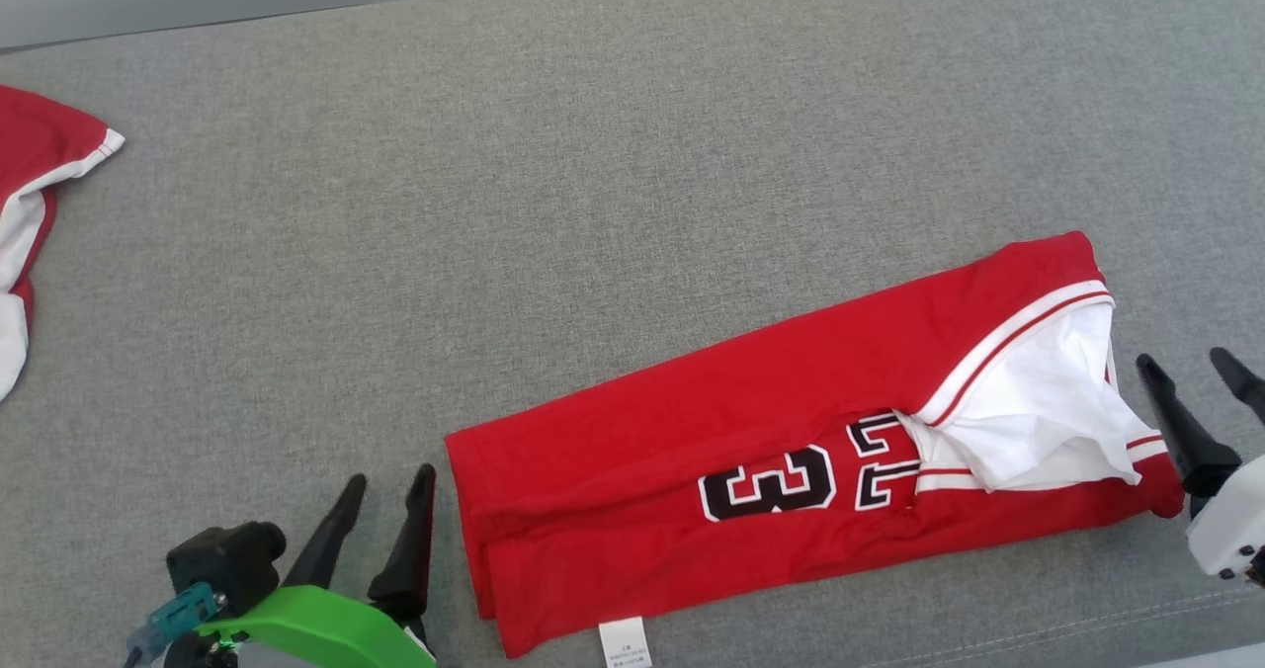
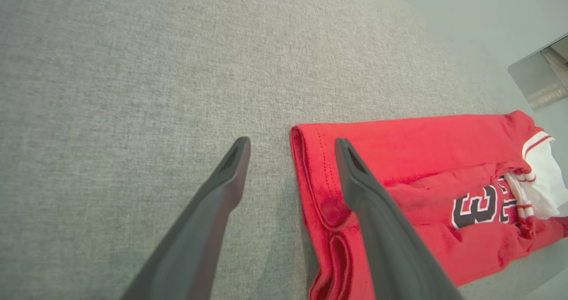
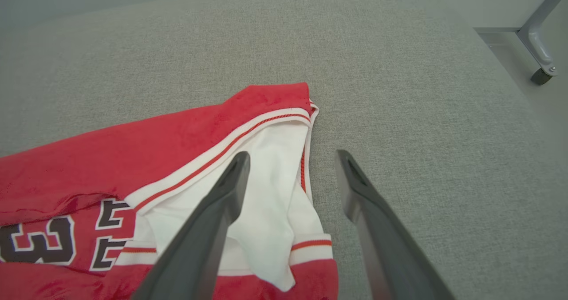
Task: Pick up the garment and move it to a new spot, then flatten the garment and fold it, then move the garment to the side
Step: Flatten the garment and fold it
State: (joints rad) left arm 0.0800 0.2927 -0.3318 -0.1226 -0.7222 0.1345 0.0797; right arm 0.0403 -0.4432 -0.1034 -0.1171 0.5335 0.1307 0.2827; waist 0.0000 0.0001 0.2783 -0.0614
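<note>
The long red jersey with white trim and a black number (image 1: 791,401) lay folded lengthwise into a narrow strip at the lower right of the head view, slanting up toward the right. Its white inside (image 1: 1038,391) showed at the right end, and a small white label (image 1: 625,641) stuck out from its lower edge. It rested on the grey fabric-covered tabletop (image 1: 494,204).

My left jaws stood open and empty at the lower left, their dark fingers (image 1: 405,540) just beside the jersey's hemmed left end. In the left wrist view one finger (image 2: 377,211) crossed over that hem; I could not tell whether it touched.

My right jaws were open too, holding nothing, at the right edge of the head view, fingers (image 1: 1181,436) just beside the jersey's right end. In the right wrist view one finger (image 3: 213,220) lay over the white cloth and the other over bare tabletop.

A second red and white cloth (image 1: 40,154) lay at the far left edge, well apart.
</note>
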